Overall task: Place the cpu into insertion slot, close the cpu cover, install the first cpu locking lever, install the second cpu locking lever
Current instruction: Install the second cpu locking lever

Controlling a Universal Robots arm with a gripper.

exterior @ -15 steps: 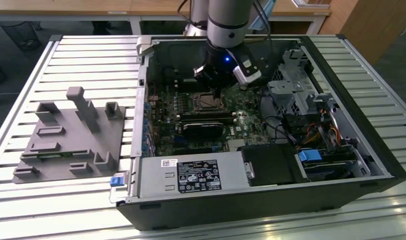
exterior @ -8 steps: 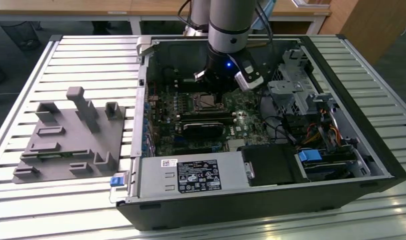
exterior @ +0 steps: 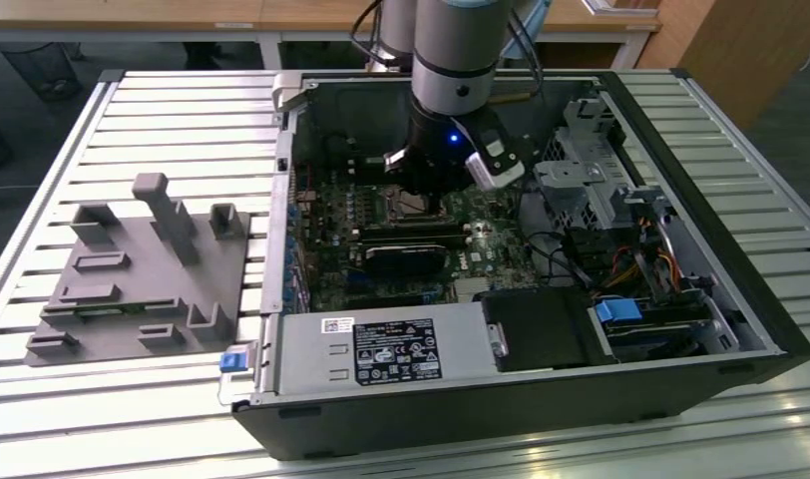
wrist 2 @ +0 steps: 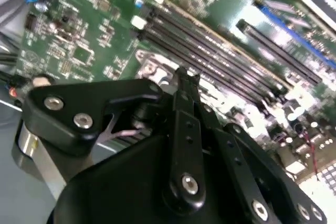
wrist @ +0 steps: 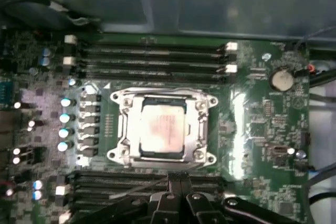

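Observation:
In the first wrist view the cpu (wrist: pixel 163 129), a silvery-tan square, lies flat in the insertion slot (wrist: pixel 118 153) on the green motherboard. The silvery cpu cover (wrist: pixel 126 127) lies down around it, and the chip shows through its window. My gripper (wrist: pixel 178 178) is shut with nothing seen between its black fingers; it hangs just beside the socket's edge, over the nearby memory slots. The second wrist view has the fingertips (wrist 2: pixel 184 73) close above the board next to a bit of socket metal (wrist 2: pixel 149 64). From the exterior view, the gripper (exterior: pixel 423 198) reaches down into the open computer case.
Long black memory slots (wrist: pixel 152 59) run on both sides of the socket. A drive cage (exterior: pixel 605 190) and cables crowd the case at the exterior view's right, and a power supply (exterior: pixel 378 349) sits at the front. A grey fixture tray (exterior: pixel 139 269) stands outside the case at the exterior view's left.

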